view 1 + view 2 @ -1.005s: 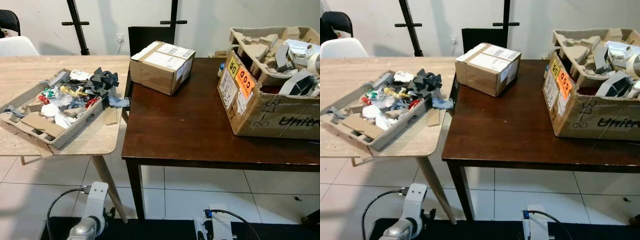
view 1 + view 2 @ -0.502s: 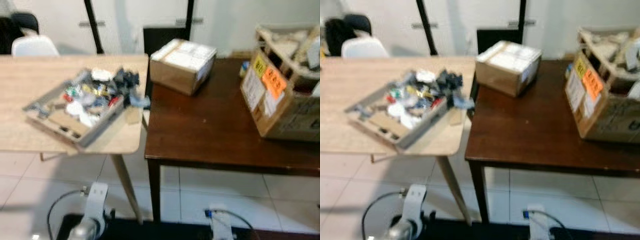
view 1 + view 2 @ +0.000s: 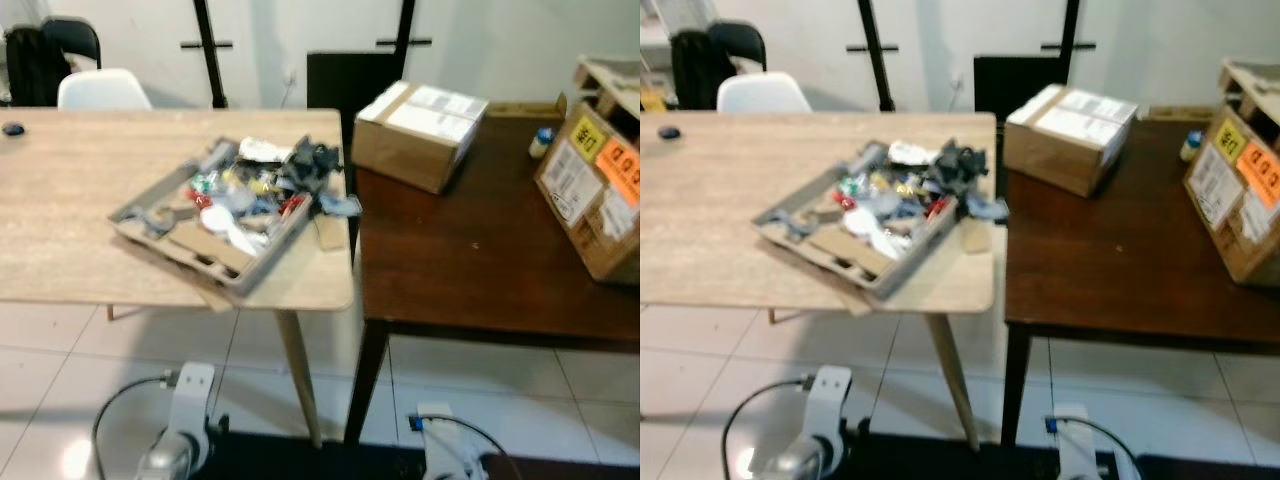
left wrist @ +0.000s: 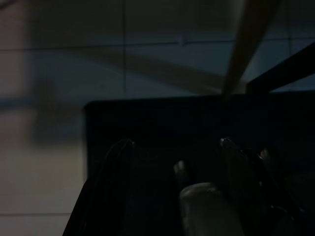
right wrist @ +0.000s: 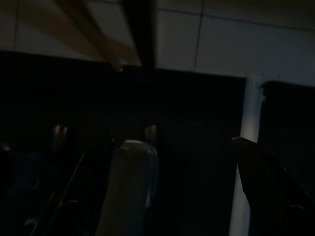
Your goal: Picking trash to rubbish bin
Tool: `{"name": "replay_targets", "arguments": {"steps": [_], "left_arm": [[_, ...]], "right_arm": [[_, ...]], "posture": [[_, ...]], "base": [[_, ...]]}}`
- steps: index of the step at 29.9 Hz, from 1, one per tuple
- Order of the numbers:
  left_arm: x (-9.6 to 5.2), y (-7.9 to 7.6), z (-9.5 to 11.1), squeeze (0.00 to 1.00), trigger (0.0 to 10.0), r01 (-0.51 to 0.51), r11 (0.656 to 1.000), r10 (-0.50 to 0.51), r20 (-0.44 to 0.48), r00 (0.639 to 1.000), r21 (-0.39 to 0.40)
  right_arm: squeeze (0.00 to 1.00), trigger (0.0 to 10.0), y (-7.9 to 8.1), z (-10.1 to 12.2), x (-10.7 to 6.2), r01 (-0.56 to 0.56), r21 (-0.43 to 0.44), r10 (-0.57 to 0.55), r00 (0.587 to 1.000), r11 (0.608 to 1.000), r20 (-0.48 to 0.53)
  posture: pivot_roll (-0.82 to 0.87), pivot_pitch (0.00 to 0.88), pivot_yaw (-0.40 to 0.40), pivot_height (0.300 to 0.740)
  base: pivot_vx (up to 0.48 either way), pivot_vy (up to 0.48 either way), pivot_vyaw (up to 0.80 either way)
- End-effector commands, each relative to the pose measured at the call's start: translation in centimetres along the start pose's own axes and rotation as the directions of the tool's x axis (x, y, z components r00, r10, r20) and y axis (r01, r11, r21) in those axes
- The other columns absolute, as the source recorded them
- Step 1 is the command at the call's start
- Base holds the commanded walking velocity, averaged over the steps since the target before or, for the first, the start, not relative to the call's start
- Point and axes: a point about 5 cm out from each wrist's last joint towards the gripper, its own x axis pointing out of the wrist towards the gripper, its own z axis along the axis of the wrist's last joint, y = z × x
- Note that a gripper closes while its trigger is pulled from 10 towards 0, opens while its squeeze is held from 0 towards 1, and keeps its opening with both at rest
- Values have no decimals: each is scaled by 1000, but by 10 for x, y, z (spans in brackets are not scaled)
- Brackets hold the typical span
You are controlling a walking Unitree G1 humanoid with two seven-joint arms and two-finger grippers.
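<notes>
I look down on a pale wooden tabletop (image 3: pixel 80 220) on the left, butted against a dark brown tabletop (image 3: pixel 480 270) on the right, over a white tiled floor (image 3: pixel 60 370). A grey tray (image 3: pixel 150 215) heaped with mixed trash (image 3: pixel 255 190) sits tilted at the pale tabletop's right near corner. A sealed cardboard box (image 3: pixel 418 133) rests far on the dark tabletop; a labelled carton (image 3: pixel 598 190) stands at the right edge. A white chair (image 3: pixel 103 90) stands far left. Both arms hang low by the floor: left gripper (image 4: pixel 172 152) jaws apart and empty, right gripper (image 5: pixel 162 157) jaws likewise apart, holding nothing
</notes>
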Motion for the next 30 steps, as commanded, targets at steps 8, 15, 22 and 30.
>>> {"name": "replay_targets", "arguments": {"steps": [8, 15, 22, 30], "left_arm": [[-3, 6, -5, 0, 10000, -12, 1000, 12, -25, 1000, 6], [-3, 9, -9, 0, 10000, -11, 997, 17, -68, 998, 81], [-4, 12, -10, 0, 10000, -25, 997, 31, -81, 996, 79], [-3, 11, -8, 0, 10000, -37, 996, 43, -67, 997, 84]], "right_arm": [[0, 10000, 6, -7, -1, -13, 6, 13, 1000, 1000, -23], [0, 10000, 7, -8, -1, -13, 9, 13, 1000, 1000, -23], [0, 10000, 7, -8, -1, -12, 13, 12, 1000, 1000, -24], [0, 10000, 7, -7, -1, -13, 12, 13, 1000, 1000, -25]], "posture": [[93, 83, 34, 740], [94, 87, 37, 740], [95, 86, 38, 740], [96, 85, 35, 740]], "base": [[0, 351, 0], [0, -29, 0], [0, -446, 0], [0, -30, 0]]}}
